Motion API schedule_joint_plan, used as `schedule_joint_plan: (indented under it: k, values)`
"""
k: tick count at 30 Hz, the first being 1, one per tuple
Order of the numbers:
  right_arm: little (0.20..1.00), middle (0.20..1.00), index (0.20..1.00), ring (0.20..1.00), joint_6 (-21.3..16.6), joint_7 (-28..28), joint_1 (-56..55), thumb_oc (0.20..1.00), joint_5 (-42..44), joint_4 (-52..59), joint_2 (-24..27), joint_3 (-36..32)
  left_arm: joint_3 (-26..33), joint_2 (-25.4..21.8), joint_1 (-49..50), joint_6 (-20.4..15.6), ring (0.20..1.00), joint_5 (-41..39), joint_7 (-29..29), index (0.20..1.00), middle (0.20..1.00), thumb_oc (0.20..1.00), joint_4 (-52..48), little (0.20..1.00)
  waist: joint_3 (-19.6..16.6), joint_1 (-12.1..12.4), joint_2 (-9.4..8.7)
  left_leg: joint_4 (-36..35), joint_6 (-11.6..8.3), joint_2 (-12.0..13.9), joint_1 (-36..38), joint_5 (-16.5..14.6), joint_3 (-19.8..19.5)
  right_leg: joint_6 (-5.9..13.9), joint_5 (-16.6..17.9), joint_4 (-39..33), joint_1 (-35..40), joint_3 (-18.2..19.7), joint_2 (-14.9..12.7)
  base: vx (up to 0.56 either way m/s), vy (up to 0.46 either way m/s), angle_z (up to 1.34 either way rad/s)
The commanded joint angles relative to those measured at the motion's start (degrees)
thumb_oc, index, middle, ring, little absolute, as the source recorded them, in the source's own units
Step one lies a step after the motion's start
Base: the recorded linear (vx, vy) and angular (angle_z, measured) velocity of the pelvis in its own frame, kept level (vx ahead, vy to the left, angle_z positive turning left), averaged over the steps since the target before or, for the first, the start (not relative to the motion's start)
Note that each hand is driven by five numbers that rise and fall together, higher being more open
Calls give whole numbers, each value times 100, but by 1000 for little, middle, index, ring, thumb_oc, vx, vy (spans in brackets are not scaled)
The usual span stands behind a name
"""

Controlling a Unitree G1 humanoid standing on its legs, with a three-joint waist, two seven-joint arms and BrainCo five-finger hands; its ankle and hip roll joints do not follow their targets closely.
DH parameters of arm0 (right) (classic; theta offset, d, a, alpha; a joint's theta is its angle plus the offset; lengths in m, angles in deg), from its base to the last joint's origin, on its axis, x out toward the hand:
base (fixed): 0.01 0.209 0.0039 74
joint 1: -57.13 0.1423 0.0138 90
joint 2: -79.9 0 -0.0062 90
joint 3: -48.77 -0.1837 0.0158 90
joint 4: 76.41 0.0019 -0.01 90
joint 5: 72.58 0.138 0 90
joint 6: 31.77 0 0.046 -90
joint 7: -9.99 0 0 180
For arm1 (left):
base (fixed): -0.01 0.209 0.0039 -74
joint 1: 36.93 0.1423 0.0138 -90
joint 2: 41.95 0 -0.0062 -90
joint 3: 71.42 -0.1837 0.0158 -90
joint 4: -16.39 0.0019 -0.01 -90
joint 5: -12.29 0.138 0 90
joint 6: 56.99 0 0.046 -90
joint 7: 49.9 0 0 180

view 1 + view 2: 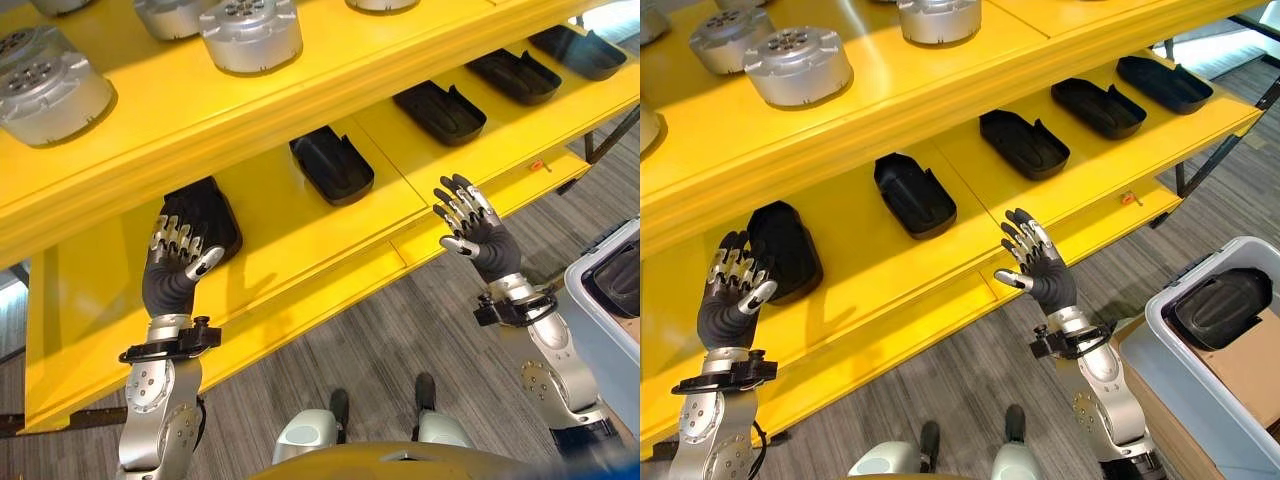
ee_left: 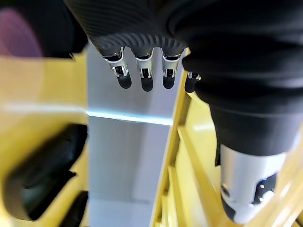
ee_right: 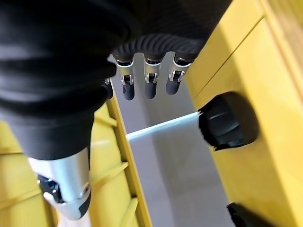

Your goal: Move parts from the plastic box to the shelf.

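Several black moulded parts lie in a row on the lower yellow shelf [image 1: 300, 250]. My left hand [image 1: 180, 255] is raised in front of the leftmost black part [image 1: 785, 250], fingers straight and empty; the left wrist view shows that part [image 2: 42, 175] apart from the fingertips. My right hand [image 1: 1040, 265] is held up open and empty before the shelf's front edge, below the second black part [image 1: 915, 195] and the third black part [image 1: 1023, 143]. At the right stands the white plastic box [image 1: 1170, 330] with one black part [image 1: 1220, 305] inside.
Round silver parts [image 1: 250, 35] [image 1: 798, 65] stand on the upper yellow shelf [image 1: 330, 70]. More black parts [image 1: 515, 75] fill the lower shelf's right end. A small orange item [image 1: 1127, 199] lies near its edge. Brown cardboard [image 1: 1240, 370] lies in the box.
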Motion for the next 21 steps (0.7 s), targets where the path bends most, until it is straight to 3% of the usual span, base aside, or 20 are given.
schedule_joint_plan:
  k: [1, 2, 3, 4, 5, 10, 11, 12, 13, 14, 15, 16, 17, 18, 19, 21]
  values:
    - [1000, 1000, 1000, 1000, -181, -83, 357, 1000, -84, 251, -98, -160, 142, -315, 2, -216, 1000, 127, -68, 1000, 1000, 1000, -352, 1000, -46, -51, 58, -30, 420, -524, -414, 274, -92, -196, -884, 928, -172, -79, 619, -170, 10, -16]
    - [1000, 1000, 1000, 1000, -146, -100, 486, 1000, -69, 192, -164, -29, 214, -472, -69, -217, 1000, 172, -172, 1000, 1000, 1000, -325, 1000, 121, 17, 54, 25, 458, -335, -478, 224, 128, -54, -987, 1605, -562, -400, 499, -174, -13, -32]
    - [1000, 1000, 1000, 1000, -146, -100, 488, 1000, -70, 191, -165, -30, 214, -473, -70, -217, 1000, 171, -172, 1000, 1000, 1000, -324, 1000, 117, 24, 50, 28, 459, -337, -486, 223, 136, -54, -997, 1624, -580, -392, 496, -125, -61, -64]
    - [1000, 1000, 1000, 1000, -140, -108, 553, 1000, -82, 178, -201, 36, 260, -550, -88, -222, 1000, 195, -197, 1000, 1000, 1000, -345, 1000, 149, 127, 67, 24, 444, -205, -479, 191, 281, 27, -1022, 1774, -616, -884, 196, -26, -123, -101]
    - [1000, 1000, 1000, 1000, -90, -111, 602, 1000, -107, 107, -277, 101, 325, -628, -59, -212, 1000, 193, -193, 1000, 1000, 1000, -402, 1000, 120, 199, 125, -38, 347, 51, -427, 203, 456, 36, -950, 1732, -502, -1455, -339, -8, -172, -107]
    - [1000, 1000, 1000, 1000, -33, -84, 651, 1000, -157, 75, -412, 87, 394, -676, 51, -189, 1000, 175, -204, 1000, 1000, 1000, -464, 1000, 19, 143, 45, -276, 194, 241, -172, 137, 579, 399, 58, 882, -371, -1221, -1299, 57, -201, -59]
    - [1000, 1000, 1000, 1000, -47, -76, 689, 1000, -183, 50, -432, 110, 437, -712, 62, -193, 1000, 202, -218, 1000, 1000, 1000, -454, 1000, 2, 167, 36, -303, 125, 334, -131, 112, 673, 498, 235, 644, -415, -1401, -1560, 38, -170, -45]
    - [1000, 1000, 1000, 1000, -49, -75, 691, 1000, -185, 46, -437, 113, 439, -716, 63, -194, 1000, 202, -218, 1000, 1000, 1000, -452, 1000, 1, 170, 32, -309, 126, 332, -123, 108, 677, 506, 264, 593, -387, -1409, -1555, 54, -303, -34]
    - [1000, 1000, 1000, 1000, -53, -67, 774, 1000, -296, -7, -465, 155, 541, -710, 91, -222, 1000, 310, -242, 1000, 1000, 1000, -476, 1000, -37, 240, -12, -357, -9, 542, -35, 96, 861, 704, 646, 335, -455, -1853, -1997, 86, -319, -23]
    - [1000, 1000, 1000, 1000, -45, -84, 793, 1000, -317, 11, -459, 166, 625, -667, 135, -251, 1000, 373, -270, 1000, 1000, 1000, -478, 1000, -49, 279, -49, -367, -66, 633, 40, 71, 972, 794, 781, 298, -508, -2075, -2120, 179, -423, -51]
    - [1000, 1000, 1000, 1000, -11, -112, 792, 1000, -337, 32, -426, 176, 687, -612, 130, -266, 1000, 357, -290, 1000, 1000, 1000, -473, 1000, -88, 348, -102, -382, -143, 718, 164, -15, 1061, 877, 755, 301, -379, -2287, -2105, 98, -218, -59]
    - [1000, 1000, 1000, 1000, -3, -113, 786, 1000, -338, 44, -426, 174, 689, -611, 132, -268, 1000, 354, -288, 1000, 1000, 1000, -474, 1000, -63, 337, -125, -370, -136, 695, 139, 46, 1106, 829, 805, 292, -389, -2343, -2135, 192, -317, -68]
    - [1000, 1000, 1000, 1000, 30, -112, 793, 1000, -374, 79, -409, 192, 708, -502, 55, -253, 1000, 353, -346, 1000, 1000, 1000, -455, 1000, -120, 429, -257, -373, -259, 815, 254, -63, 1200, 957, 693, 270, -251, -2582, -2072, 53, -226, -33]
    - [1000, 1000, 1000, 1000, 31, -108, 799, 1000, -381, 83, -407, 187, 701, -498, 41, -252, 1000, 362, -355, 1000, 1000, 1000, -455, 1000, -77, 424, -259, -360, -260, 816, 245, -7, 1246, 912, 730, 268, -244, -2648, -2080, 214, -513, -53]
    - [1000, 1000, 1000, 1000, 18, -93, 702, 1000, -322, 171, -354, 81, 629, -434, -31, -266, 1000, 263, -373, 1000, 1000, 1000, -402, 1000, -45, 289, -284, -278, -433, 1103, 214, 39, 1180, 838, 499, 588, -380, -2435, -1938, 150, -437, -52]
    - [1000, 1000, 1000, 1000, -43, -67, 595, 1000, -283, 323, -271, -56, 493, -341, -70, -249, 1000, 214, -377, 1000, 1000, 1000, -350, 1000, 0, 158, -216, -199, -553, 1433, 333, 99, 1159, 689, 96, 1049, -481, -2519, -1767, 213, -454, -37]
